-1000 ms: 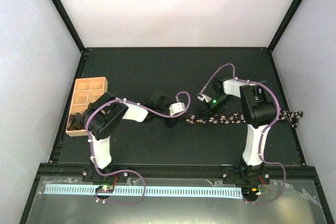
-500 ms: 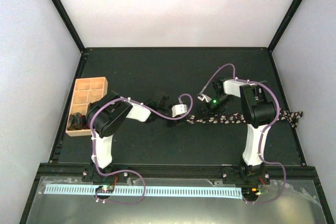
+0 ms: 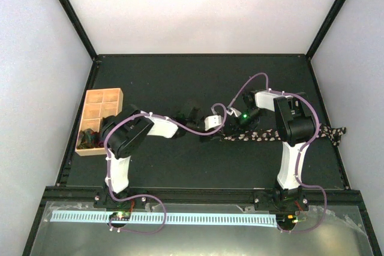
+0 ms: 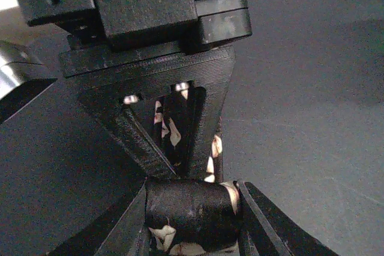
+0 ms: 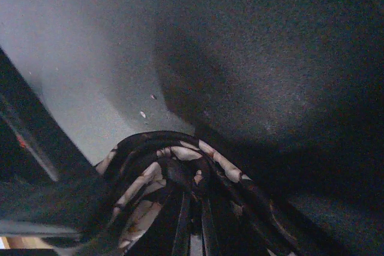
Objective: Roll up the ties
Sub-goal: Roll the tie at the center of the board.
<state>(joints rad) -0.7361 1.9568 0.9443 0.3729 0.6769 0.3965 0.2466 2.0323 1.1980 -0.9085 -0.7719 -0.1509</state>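
The tie [image 3: 264, 136], dark with pale speckles, lies along the black table from the centre to the right edge. Its left end is rolled into a small coil [image 4: 192, 205]. My left gripper [image 3: 211, 134] is shut on that coil, and its jaws [image 4: 192, 223] press both sides of it. My right gripper [image 3: 237, 128] faces the left one and is shut on the tie just behind the coil. Its fingers [image 4: 135, 133] come down in a V with fabric between them. In the right wrist view, loops of tie [image 5: 180, 154] curl around the right gripper [image 5: 193, 223].
A tan wooden compartment tray [image 3: 96, 96] stands at the table's left edge, with a dark bundle [image 3: 88, 139] in its near compartment. Purple cables [image 3: 180, 125] arch over both arms. The tie's far end [image 3: 336, 131] hangs over the right table edge.
My left arm has reached rightward, bringing its gripper up against the right gripper at the tie's left end. The right arm has barely moved.
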